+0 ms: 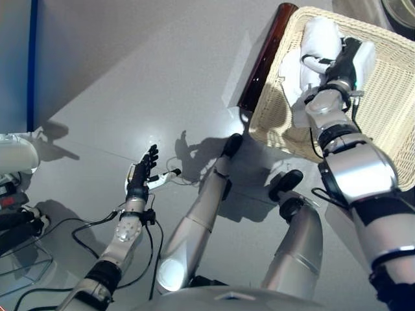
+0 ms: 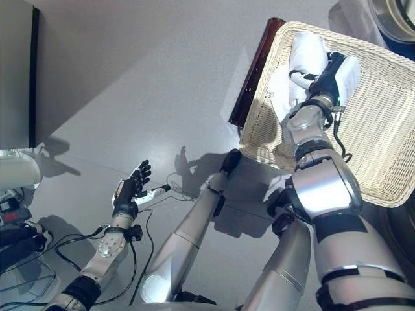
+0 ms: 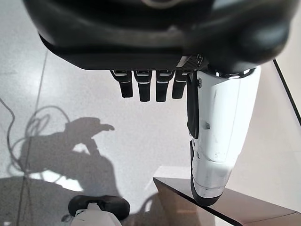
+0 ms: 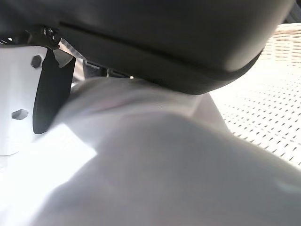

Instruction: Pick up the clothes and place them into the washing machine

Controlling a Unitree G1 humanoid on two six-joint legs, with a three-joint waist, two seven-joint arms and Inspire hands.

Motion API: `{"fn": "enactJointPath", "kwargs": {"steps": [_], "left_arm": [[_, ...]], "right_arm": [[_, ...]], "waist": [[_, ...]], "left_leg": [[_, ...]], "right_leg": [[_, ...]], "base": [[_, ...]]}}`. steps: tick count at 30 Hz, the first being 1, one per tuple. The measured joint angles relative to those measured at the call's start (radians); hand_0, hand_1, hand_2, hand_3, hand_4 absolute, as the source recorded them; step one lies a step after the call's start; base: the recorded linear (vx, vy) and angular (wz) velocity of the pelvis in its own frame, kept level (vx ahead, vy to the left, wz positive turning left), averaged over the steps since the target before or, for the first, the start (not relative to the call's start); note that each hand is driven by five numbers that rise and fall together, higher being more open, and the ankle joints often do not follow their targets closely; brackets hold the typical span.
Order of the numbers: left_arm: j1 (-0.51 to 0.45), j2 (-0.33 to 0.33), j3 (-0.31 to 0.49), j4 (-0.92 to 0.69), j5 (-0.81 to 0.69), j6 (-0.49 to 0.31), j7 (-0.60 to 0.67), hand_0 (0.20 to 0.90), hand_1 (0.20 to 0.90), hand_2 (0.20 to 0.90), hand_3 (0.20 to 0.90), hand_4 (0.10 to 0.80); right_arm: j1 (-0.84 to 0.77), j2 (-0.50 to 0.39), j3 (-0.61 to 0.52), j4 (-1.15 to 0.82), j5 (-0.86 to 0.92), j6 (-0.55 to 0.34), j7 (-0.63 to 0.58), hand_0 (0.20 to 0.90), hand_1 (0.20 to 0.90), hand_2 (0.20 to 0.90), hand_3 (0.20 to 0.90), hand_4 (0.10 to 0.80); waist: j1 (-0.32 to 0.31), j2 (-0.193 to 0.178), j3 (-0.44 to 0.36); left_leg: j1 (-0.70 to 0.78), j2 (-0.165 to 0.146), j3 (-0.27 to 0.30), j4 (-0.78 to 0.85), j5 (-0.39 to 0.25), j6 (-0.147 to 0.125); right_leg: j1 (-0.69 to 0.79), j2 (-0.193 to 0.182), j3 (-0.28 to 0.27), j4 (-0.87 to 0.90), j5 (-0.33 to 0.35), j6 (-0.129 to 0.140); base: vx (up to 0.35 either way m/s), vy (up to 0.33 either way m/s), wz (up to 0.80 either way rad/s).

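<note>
White clothes (image 1: 322, 40) lie bunched at the far left of the shallow wicker basket (image 1: 271, 111), which rests on a low dark brown box (image 1: 266, 55). My right hand (image 1: 343, 61) is down in the basket on the clothes, its fingers sunk into the cloth and its thumb hooked round a fold. In the right wrist view the white cloth (image 4: 155, 160) bulges up against the palm. The washing machine (image 2: 394, 16) shows at the far right corner. My left hand (image 1: 141, 173) hangs open and empty over the floor, fingers straight (image 3: 141, 87).
The grey floor (image 1: 130, 78) spreads left of the basket. A dark panel (image 2: 16, 71) stands at the far left, with a white object (image 1: 13, 155) and loose cables below it.
</note>
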Motion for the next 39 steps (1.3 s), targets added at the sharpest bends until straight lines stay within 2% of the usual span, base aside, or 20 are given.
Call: {"fn": "enactJointPath", "kwargs": {"steps": [2,3,4,8,13,16,18,22,23,24,27,28,29,30,35,36,39], "left_arm": [[0.0,0.0,0.0,0.0,0.0,0.0,0.001,0.9,0.9,0.9,0.9,0.8],[-0.001,0.0,-0.001,0.004,0.001,0.0,0.001,0.9,0.9,0.9,0.9,0.8],[-0.002,0.0,-0.004,0.008,0.001,0.0,0.001,0.9,0.9,0.9,0.9,0.8],[-0.007,-0.002,-0.026,0.03,0.012,0.0,0.002,0.9,0.9,0.9,0.9,0.8],[-0.011,-0.006,-0.033,0.07,0.013,0.0,0.001,0.9,0.9,0.9,0.9,0.8],[-0.011,-0.007,-0.036,0.115,0.013,0.002,0.001,0.9,0.9,0.9,0.9,0.8],[-0.011,-0.008,-0.035,0.13,0.012,0.002,0.0,0.9,0.9,0.9,0.9,0.8],[-0.002,-0.011,-0.031,0.188,0.009,0.008,-0.015,0.9,0.9,0.9,0.9,0.8],[0.002,-0.012,-0.03,0.202,0.008,0.013,-0.026,0.9,0.9,0.9,0.9,0.8],[0.008,-0.012,-0.027,0.208,0.006,0.017,-0.035,0.9,0.9,0.9,0.9,0.8],[0.016,-0.016,-0.025,0.229,0.0,0.023,-0.056,0.9,0.9,0.9,0.9,0.8],[0.017,-0.017,-0.022,0.24,-0.004,0.024,-0.067,0.9,0.9,0.9,0.9,0.8],[0.014,-0.02,-0.022,0.257,-0.006,0.026,-0.08,0.9,0.9,0.9,0.9,0.8],[0.017,-0.023,-0.022,0.261,-0.006,0.027,-0.09,0.9,0.9,0.9,0.9,0.8],[0.03,-0.043,-0.016,0.302,-0.034,0.029,-0.127,0.9,0.9,0.9,0.9,0.8],[0.053,-0.05,-0.017,0.305,-0.038,0.03,-0.132,0.9,0.9,0.9,0.9,0.8],[0.072,-0.076,-0.016,0.332,-0.067,0.03,-0.149,0.9,0.9,0.9,0.9,0.8]], "right_arm": [[0.0,0.003,0.0,0.0,0.0,0.008,0.0,0.2,0.2,0.2,0.2,0.3],[0.001,0.009,-0.001,0.0,0.0,0.009,0.0,0.274,0.274,0.274,0.274,0.353],[0.001,0.013,-0.001,0.0,0.0,0.01,0.0,0.315,0.315,0.315,0.315,0.382],[0.005,0.017,0.0,-0.002,-0.002,0.01,0.003,0.381,0.381,0.381,0.381,0.429],[0.049,0.042,-0.003,-0.003,-0.02,0.022,0.014,0.403,0.403,0.403,0.403,0.445],[0.09,0.068,-0.046,-0.002,-0.017,0.032,0.022,0.409,0.409,0.409,0.409,0.449],[0.107,0.068,-0.095,-0.005,0.015,0.029,0.029,0.406,0.406,0.406,0.406,0.447],[0.169,0.083,-0.249,-0.014,0.238,0.002,0.074,0.387,0.387,0.387,0.387,0.433],[0.194,0.086,-0.271,-0.023,0.328,-0.013,0.097,0.337,0.337,0.337,0.337,0.398],[0.216,0.09,-0.297,-0.028,0.395,-0.032,0.115,0.2,0.2,0.2,0.2,0.3],[0.274,0.096,-0.326,-0.068,0.552,-0.063,0.16,0.2,0.2,0.2,0.2,0.3],[0.295,0.099,-0.329,-0.088,0.611,-0.082,0.188,0.2,0.2,0.2,0.2,0.3],[0.314,0.101,-0.35,-0.104,0.655,-0.089,0.218,0.2,0.2,0.2,0.2,0.3],[0.328,0.102,-0.369,-0.112,0.695,-0.102,0.238,0.2,0.2,0.2,0.2,0.3],[0.384,0.125,-0.448,-0.148,0.823,-0.15,0.282,0.2,0.2,0.2,0.2,0.3],[0.42,0.139,-0.477,-0.196,0.852,-0.161,0.287,0.2,0.2,0.2,0.2,0.3],[0.479,0.173,-0.52,-0.279,0.941,-0.209,0.326,0.2,0.2,0.2,0.2,0.3]], "waist": [[0.0,0.001,0.0],[-0.002,0.001,0.0],[-0.002,0.001,0.0],[-0.005,0.001,-0.001],[-0.013,0.001,-0.001],[-0.03,0.001,-0.001],[-0.037,0.001,-0.001],[-0.054,0.001,-0.001],[-0.07,0.001,-0.001],[-0.073,0.001,-0.002],[-0.1,0.001,-0.01],[-0.11,0.001,-0.011],[-0.115,0.002,-0.012],[-0.12,0.002,-0.014],[-0.145,0.013,-0.035],[-0.15,0.022,-0.069],[-0.164,0.052,-0.091]], "left_leg": [[0.001,0.0,0.003,0.005,0.0,0.0],[0.003,0.001,0.003,0.009,0.0,0.0],[0.005,0.001,0.005,0.011,0.0,0.001],[0.022,0.005,0.016,0.007,0.003,-0.002],[0.071,0.015,0.021,-0.006,-0.001,0.002],[0.103,0.025,0.026,-0.019,-0.002,0.004],[0.123,0.03,0.033,-0.038,0.001,0.007],[0.205,0.045,0.067,-0.097,0.008,0.018],[0.232,0.051,0.079,-0.107,0.006,0.021],[0.255,0.057,0.094,-0.12,0.005,0.03],[0.302,0.059,0.122,-0.149,0.01,0.044],[0.318,0.067,0.136,-0.156,0.001,0.05],[0.335,0.074,0.155,-0.164,0.005,0.056],[0.357,0.076,0.164,-0.186,0.002,0.055],[0.441,0.079,0.196,-0.251,0.01,0.05],[0.442,0.079,0.207,-0.268,0.012,0.051],[0.483,0.079,0.237,-0.301,0.017,0.058]], "right_leg": [[0.0,0.0,0.001,0.001,0.0,0.0],[0.002,0.0,0.001,0.003,0.0,0.0],[0.004,0.0,0.001,0.003,0.0,0.0],[0.015,0.001,0.007,0.001,0.001,-0.004],[0.068,0.011,0.006,-0.021,0.0,-0.002],[0.103,0.024,0.009,-0.053,0.011,0.006],[0.116,0.029,0.015,-0.075,0.022,0.008],[0.192,0.051,0.039,-0.161,0.061,0.024],[0.218,0.056,0.046,-0.187,0.072,0.031],[0.239,0.063,0.056,-0.213,0.086,0.033],[0.28,0.078,0.075,-0.263,0.119,0.052],[0.295,0.083,0.081,-0.286,0.124,0.051],[0.31,0.088,0.094,-0.306,0.145,0.061],[0.325,0.093,0.108,-0.331,0.15,0.057],[0.392,0.099,0.135,-0.409,0.179,0.071],[0.393,0.101,0.14,-0.436,0.191,0.079],[0.427,0.103,0.162,-0.483,0.219,0.083]], "base": [[0.006,-0.013,-0.05],[0.001,-0.018,-0.05],[-0.002,-0.017,-0.04],[-0.001,-0.02,-0.03],[-0.003,-0.022,-0.03],[0.014,-0.024,-0.12],[0.032,-0.004,-0.18],[0.037,-0.001,-0.3],[0.038,0.004,-0.36],[-0.059,0.041,-0.42],[0.043,0.027,-0.32],[-0.044,0.054,-0.48],[-0.044,0.033,-0.5],[0.069,0.015,-0.41],[0.061,0.039,-0.25],[0.056,0.046,-0.25],[0.049,0.051,-0.26]]}}
